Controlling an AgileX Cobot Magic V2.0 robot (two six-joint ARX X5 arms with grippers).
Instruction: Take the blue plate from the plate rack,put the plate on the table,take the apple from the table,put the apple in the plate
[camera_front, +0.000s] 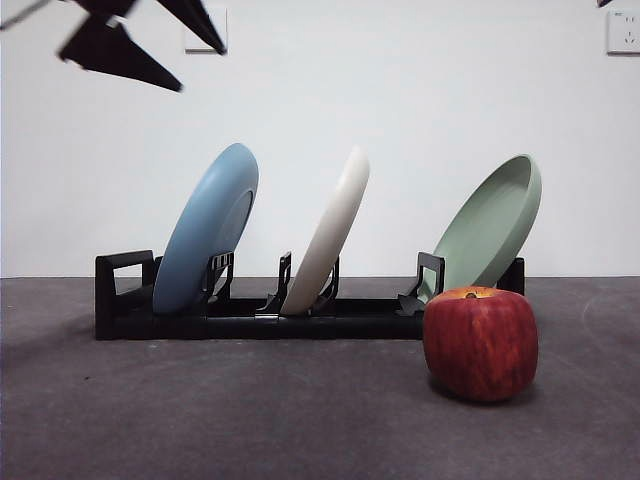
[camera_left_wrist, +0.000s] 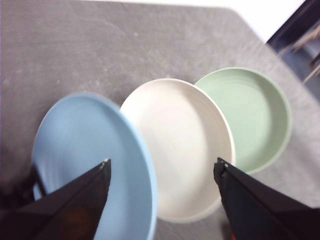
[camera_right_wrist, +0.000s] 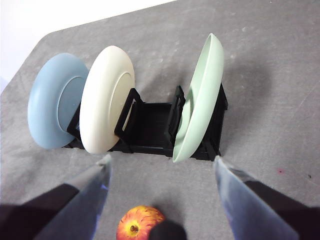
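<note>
Three plates lean in the plate rack (camera_front: 250, 318): the blue plate (camera_front: 207, 228), matte light blue with a raised rim, stands tilted in the end slot, beside a cream-white plate (camera_front: 328, 232) and a pale green plate (camera_front: 492, 224). The apple (camera_front: 481, 342), dark red with a yellow dimple, sits on the table (camera_front: 200, 410) in front of the green plate. The left gripper (camera_left_wrist: 162, 167) hangs above the blue plate, jaws spread wide. The right gripper (camera_right_wrist: 160, 165) hovers high up to the right of the apple, jaws parted.
</note>
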